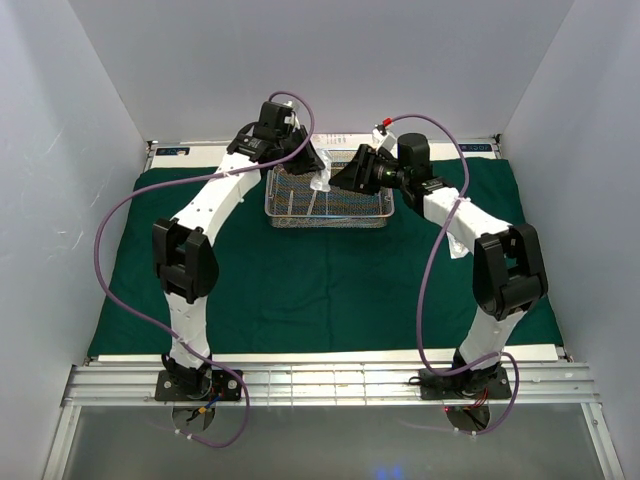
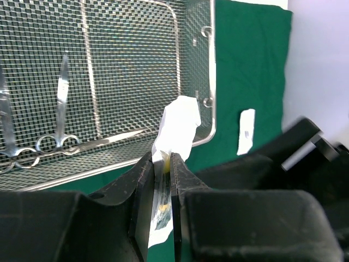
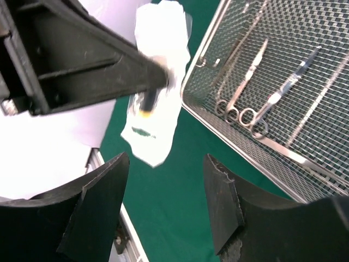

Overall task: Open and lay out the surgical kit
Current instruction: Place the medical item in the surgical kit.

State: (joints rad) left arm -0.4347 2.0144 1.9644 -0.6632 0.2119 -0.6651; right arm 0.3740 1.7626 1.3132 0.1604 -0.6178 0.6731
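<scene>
Left claw [image 2: 162,161] pinches a white packet [image 2: 180,123] at its tips, above the wire tray [image 2: 212,82] below, while the right claw [image 3: 166,161] gapes wide just beside it; seemingly light, thin and crumply, the packet wants a pinch on its free edge.

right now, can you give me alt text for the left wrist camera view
The left gripper pinches a white packet in front of one corner of a wire mesh tray, which sits on a green cloth. Scissors lie in the tray, and a second packet lies flat on the cloth beside it.
</scene>
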